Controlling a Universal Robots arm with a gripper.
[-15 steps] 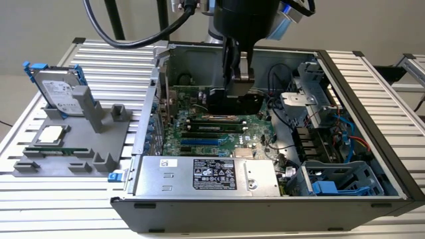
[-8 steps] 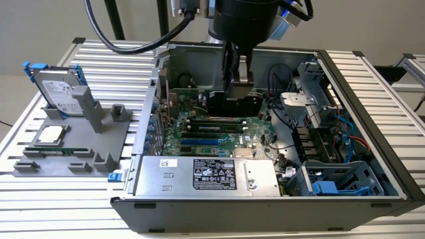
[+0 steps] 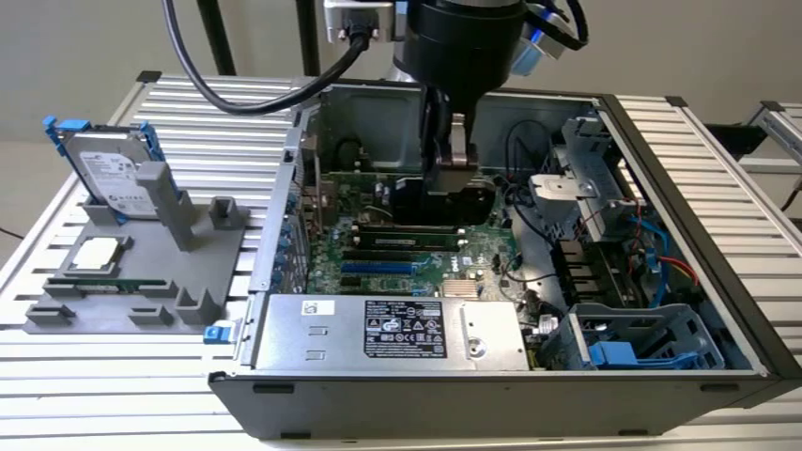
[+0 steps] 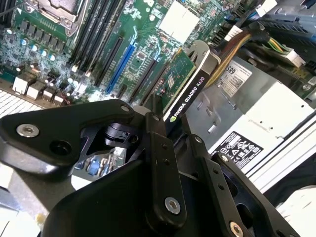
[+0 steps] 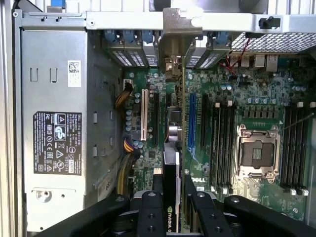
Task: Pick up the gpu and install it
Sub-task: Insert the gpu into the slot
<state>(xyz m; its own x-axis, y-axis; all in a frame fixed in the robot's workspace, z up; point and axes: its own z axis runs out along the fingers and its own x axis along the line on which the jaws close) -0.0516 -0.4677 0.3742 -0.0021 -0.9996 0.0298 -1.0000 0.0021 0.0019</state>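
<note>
In the exterior view the arm comes down into the open case (image 3: 677, 188); the gripper (image 3: 449, 183) is low over the board (image 3: 376, 254), and below it a dark block, which I judge to be the gpu (image 3: 454, 202), stands on its edge near the middle of the board. At the exterior view's left a grey holder (image 3: 138, 282) carries a drive (image 3: 111, 174) with blue rails; the supply (image 3: 389, 329) lies along the near side of the case.

In the second wrist view the gripper (image 4: 170, 126) holds the gpu (image 4: 185, 89) by its upper edge; the jaws are narrow and closed on the card, one black finger (image 4: 158, 148) on each face. The card points down to the board (image 4: 59, 44), with its green side toward the slots (image 4: 123, 59) and its black cooler toward the supply (image 4: 256, 113); I cannot tell if its lower edge touches a slot already.

In the first wrist view the gpu (image 5: 174, 168) is seen edge-on, in line with a slot just beside the blue slot (image 5: 192, 123); its metal bracket (image 5: 172, 37) is at the back wall of the case (image 5: 128, 19). The supply (image 5: 54, 123) is at one side, the open socket (image 5: 259, 153) at the other.

I judge the card to be light and stiff, but fragile; the cooler and the small parts should not be pressed. The good place to hold is the upper edge, near the middle, so that the push goes straight down; the smooth faces may slip if the grip is weak.
</note>
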